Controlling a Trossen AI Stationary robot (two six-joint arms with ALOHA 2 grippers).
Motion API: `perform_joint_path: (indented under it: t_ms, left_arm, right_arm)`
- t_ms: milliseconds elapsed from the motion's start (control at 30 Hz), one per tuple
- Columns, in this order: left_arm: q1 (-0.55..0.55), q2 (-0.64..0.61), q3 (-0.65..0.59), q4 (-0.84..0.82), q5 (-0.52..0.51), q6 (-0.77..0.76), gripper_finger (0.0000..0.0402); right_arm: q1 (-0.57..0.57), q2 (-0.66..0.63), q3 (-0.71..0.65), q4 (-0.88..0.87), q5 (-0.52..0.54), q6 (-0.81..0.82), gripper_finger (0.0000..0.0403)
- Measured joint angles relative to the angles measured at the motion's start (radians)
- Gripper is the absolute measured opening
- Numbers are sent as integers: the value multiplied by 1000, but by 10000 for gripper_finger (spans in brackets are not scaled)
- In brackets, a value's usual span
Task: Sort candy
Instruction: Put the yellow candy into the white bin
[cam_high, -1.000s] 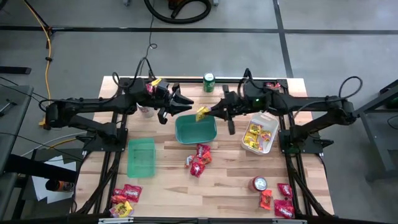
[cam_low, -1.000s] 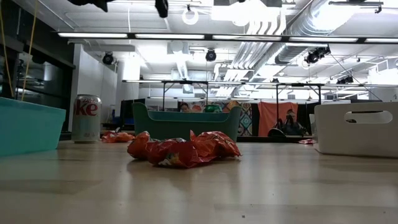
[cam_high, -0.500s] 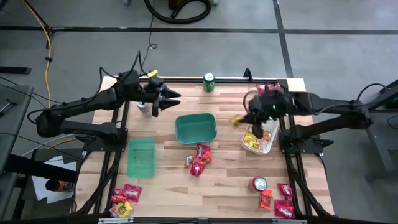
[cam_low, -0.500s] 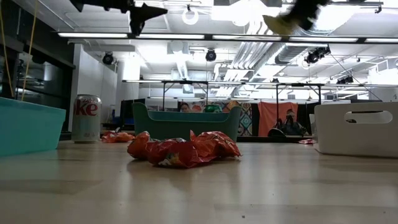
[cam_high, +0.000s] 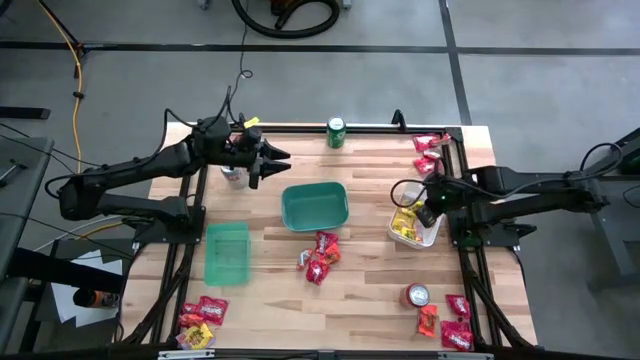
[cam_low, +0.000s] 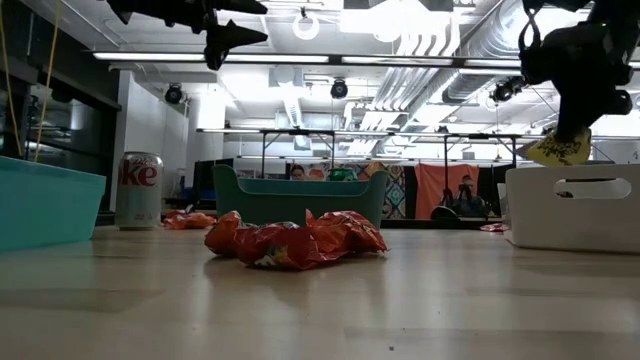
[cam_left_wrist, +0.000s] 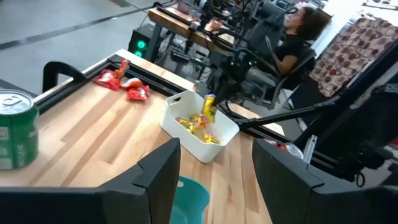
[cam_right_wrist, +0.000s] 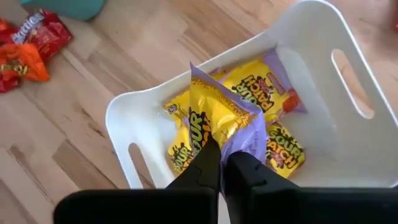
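Note:
My right gripper (cam_high: 424, 211) is over the white bin (cam_high: 432, 236) on the table's right side, shut on a yellow candy packet (cam_right_wrist: 214, 109). The same yellow packet (cam_low: 560, 148) shows in the low view just above the white bin's rim (cam_low: 572, 168). More yellow packets (cam_right_wrist: 273, 149) lie in that bin. Red and orange candy (cam_high: 320, 255) lies in a heap at the table's middle, with further heaps near left (cam_high: 200, 320), near right (cam_high: 445, 322) and far right (cam_high: 428, 145). My left gripper (cam_high: 272, 160) is open, high over the table's far left part, holding nothing. My right gripper pinches the yellow packet by its upper end (cam_right_wrist: 217, 135) between the two fingers (cam_right_wrist: 205, 165), coming from above and pointing down. The packet hangs below the fingers, lifted clear, over the packets in the white bin.
A dark teal bin (cam_high: 315, 206) stands at the table's middle, a light green bin (cam_high: 226, 250) to its near left. A green can (cam_high: 336, 132) is at the far edge, a silver-red can (cam_high: 417, 295) near right. A person sits beyond the table (cam_left_wrist: 298, 31).
My right gripper has carried the yellow packet from over the teal bin toward the table's right, to above the white bin, and has tipped to point down. My left gripper has drawn back from the teal bin toward the far left and stayed open.

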Motion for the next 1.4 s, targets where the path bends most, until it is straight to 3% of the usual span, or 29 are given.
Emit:
perform_joint_path:
  t_ms: [133, 433, 600, 967, 1100, 1200, 1333, 1400]
  left_arm:
    - [0, 0, 0, 0, 0, 0, 188]
    - [-3, 0, 0, 0, 0, -13, 188]
    - [-14, 0, 0, 0, 0, -27, 188]
    - [-25, 0, 0, 0, 1, -19, 188]
    - [-25, 0, 0, 0, 0, -19, 188]
    - [-25, 0, 0, 0, 0, -19, 188]
    - [-25, 0, 0, 0, 0, -19, 188]
    - [-25, 0, 0, 0, -1, -19, 188]
  right_arm:
    - [-13, 26, 0, 2, -20, 51, 36]
    - [-19, 37, 27, -26, -81, -34, 213]
    - [-19, 37, 72, -21, -57, -63, 276]
    - [-22, 69, 70, -71, -253, 59, 291]
    - [-18, 63, 71, 41, -257, 85, 291]
    - [-43, 96, 71, -83, -246, 173, 291]
    - [-24, 110, 73, -22, -254, 145, 291]
    - [-36, 130, 73, -91, -239, 211, 291]
